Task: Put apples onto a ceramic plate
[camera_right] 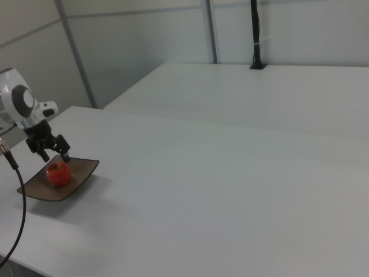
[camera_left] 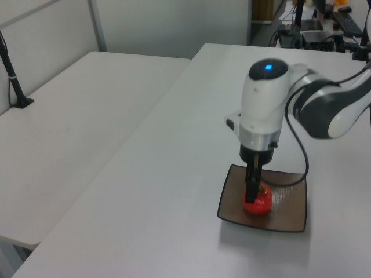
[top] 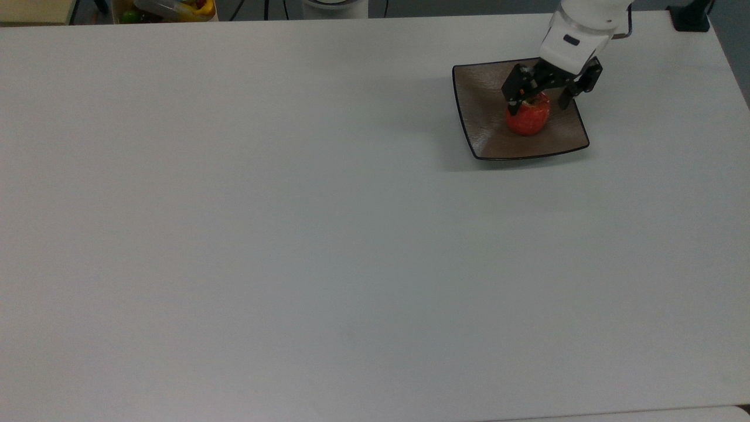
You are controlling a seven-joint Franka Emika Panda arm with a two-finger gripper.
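A small red apple (top: 528, 120) rests on the square brown ceramic plate (top: 485, 120) at the top view's far right. My gripper (top: 540, 106) hovers just above the apple, open, its two black fingers spread to either side of the apple's top without holding it. In the left view the apple (camera_left: 258, 201) sits at the middle of the plate (camera_left: 290, 212), with the gripper (camera_left: 251, 193) hanging over it from the white wrist. The right view shows the apple (camera_right: 58, 173) on the plate (camera_right: 39, 191) below the spread gripper (camera_right: 56, 157).
A container of colourful fruit (top: 167, 9) stands beyond the table's far edge at the top view's upper left. A black post base (top: 691, 17) sits at the far right corner. A second white table (camera_left: 69, 116) adjoins on the left view's left.
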